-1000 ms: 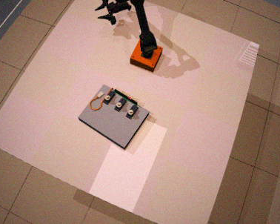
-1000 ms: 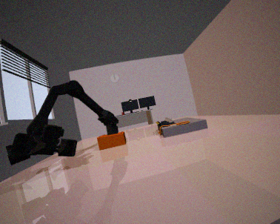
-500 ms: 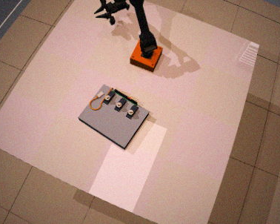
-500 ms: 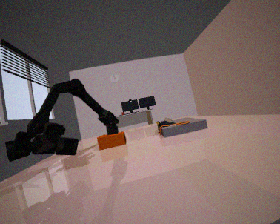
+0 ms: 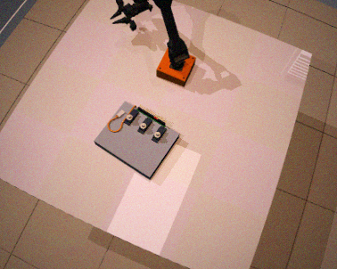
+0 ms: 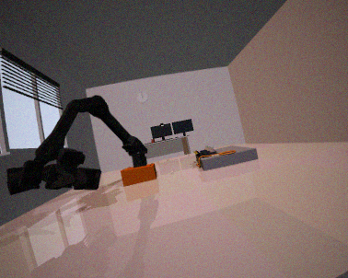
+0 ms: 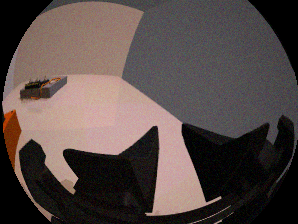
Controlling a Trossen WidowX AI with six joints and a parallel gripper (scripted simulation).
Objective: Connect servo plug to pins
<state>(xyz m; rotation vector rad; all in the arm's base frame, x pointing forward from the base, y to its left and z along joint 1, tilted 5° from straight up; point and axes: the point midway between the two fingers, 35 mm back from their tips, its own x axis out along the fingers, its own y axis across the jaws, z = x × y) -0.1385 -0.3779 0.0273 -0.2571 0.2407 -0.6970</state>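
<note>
The grey holder (image 5: 132, 149) (image 6: 233, 159) (image 7: 57, 88) lies on the table with three dark servos, each with a pale round top; the leftmost servo (image 5: 131, 117) is nearest the looped orange lead (image 5: 115, 131). The small pale plug (image 5: 120, 113) lies at the lead's end, on the holder's left part in the top view. A dark green strip (image 5: 151, 116) with fine pins runs along the edge facing the arm; a tiny red spot shows on it, but the band and dot are not readable. My gripper (image 5: 112, 20) (image 7: 169, 129) is partly open and empty, far from the holder and raised above the table.
The arm's orange base (image 5: 176, 69) (image 6: 139, 175) (image 7: 11, 131) stands on the table between the gripper and the holder. A desk with two monitors (image 6: 161, 131) is in the background, beyond the table.
</note>
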